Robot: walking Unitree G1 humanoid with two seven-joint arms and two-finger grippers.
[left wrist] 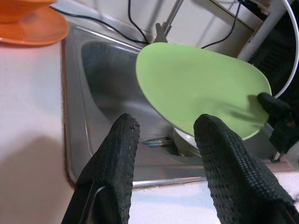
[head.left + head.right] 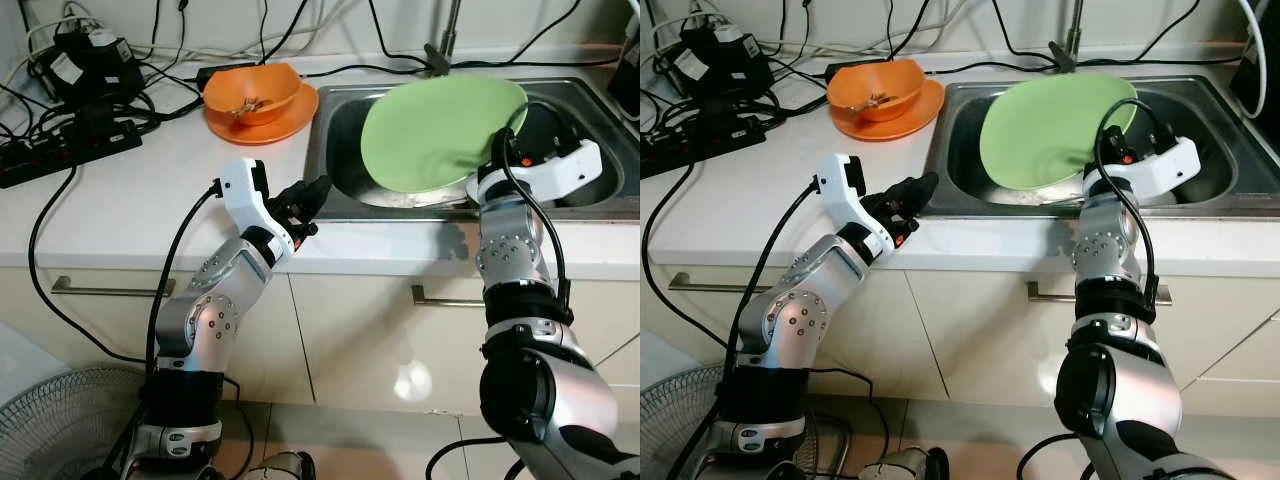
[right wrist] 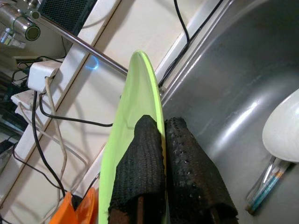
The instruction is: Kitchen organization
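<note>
My left gripper (image 2: 312, 207) sits parted and empty, lower center-left at the counter (image 2: 130, 200) edge. My right gripper (image 3: 161, 140) pinches the green plate (image 2: 440, 130) rim, tilted over the sink (image 2: 585, 195), center-right. I'd lift slowly, keeping it level, and clear the tap (image 2: 445, 45) toward the orange bowl (image 2: 250, 93), upper left.

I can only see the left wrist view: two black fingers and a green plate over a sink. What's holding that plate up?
Observer: The right gripper; its fingers pinch the green plate's rim.
Operator: Is the plate flat or tipped?
Observer: Tipped up on edge over the sink, as the right wrist view shows.
Operator: Is that orange thing at the corner a plate?
Observer: An orange bowl sits on an orange plate, with scraps inside the bowl.
Operator: Anything else on the counter?
Observer: A black power strip and tangled cables at the robot's far left.
</note>
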